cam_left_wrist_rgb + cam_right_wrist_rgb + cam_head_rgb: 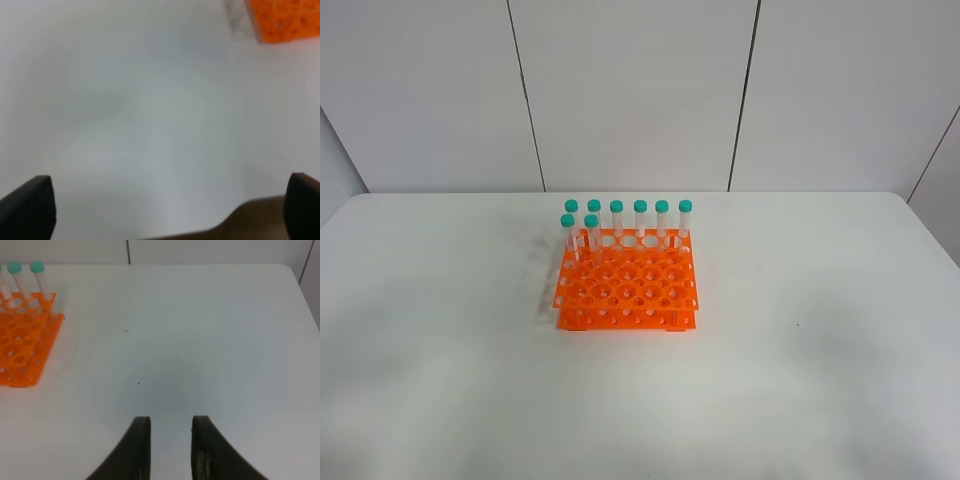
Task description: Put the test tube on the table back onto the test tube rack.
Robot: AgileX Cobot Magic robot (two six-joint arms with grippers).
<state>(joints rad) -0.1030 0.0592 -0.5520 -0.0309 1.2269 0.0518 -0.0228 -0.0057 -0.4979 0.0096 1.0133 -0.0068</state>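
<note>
Test tubes (640,208), eight in all with teal caps, stand upright in the orange test tube rack (625,290). No tube lies loose on the tabletop (820,350) in any view.

Fingers first. The left gripper (165,207) has its two dark fingertips (27,207) spread wide, at opposite sides of its wrist view. Only bare white tabletop and something brown lie between them. The right gripper (171,450) has its fingers (140,450) close together with a narrow gap. White surface shows through the gap, so it pinches nothing.

Moving outward, each wrist view catches only a corner of the rack, well apart from the fingertips. Neither arm appears in the high view, so both seem pulled back toward the near edge of the tabletop.

The rack sits around the middle of the tabletop, a little nearer the far edge. Six tubes fill the row along the rack's far edge. Two more stand in the next row, at its left end. All the other holes are empty.

As a judgement, the task looks finished. Every visible tube is seated, both grippers are empty, and nothing seems left to pick up. Which of the eight tubes was the one to be returned cannot be told.
</note>
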